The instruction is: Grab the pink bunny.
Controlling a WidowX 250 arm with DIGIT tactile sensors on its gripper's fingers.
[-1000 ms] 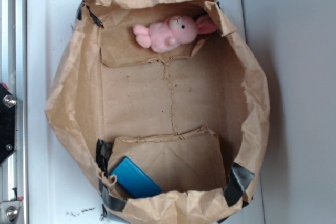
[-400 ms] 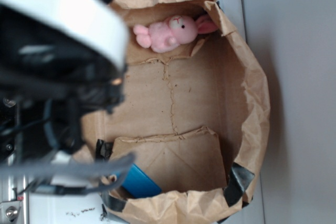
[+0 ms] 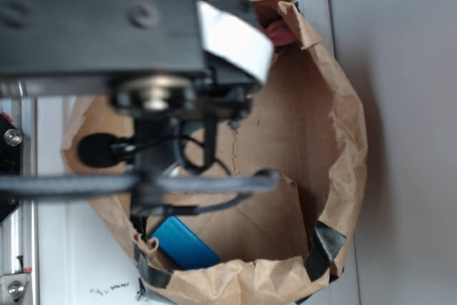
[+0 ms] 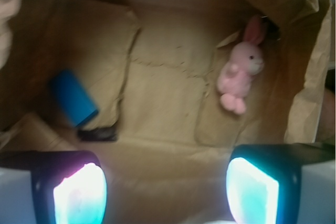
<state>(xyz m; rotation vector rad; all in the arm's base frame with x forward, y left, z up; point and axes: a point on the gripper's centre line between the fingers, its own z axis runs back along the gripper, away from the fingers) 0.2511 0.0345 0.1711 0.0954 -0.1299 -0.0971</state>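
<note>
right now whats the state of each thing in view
bunny: lying on the bag floor by a wall, not held; mostly hidden behind the arm in the exterior view
blue box: lying flat at the other end of the bag, untouched
paper bag: open at the top, rim rolled down and crumpled
gripper: open, empty, above the bag floor, short of the bunny

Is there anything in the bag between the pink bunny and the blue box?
No. In the wrist view, only bare brown paper with creases and folded flaps lies between the pink bunny and the blue box on the bag floor.
</note>
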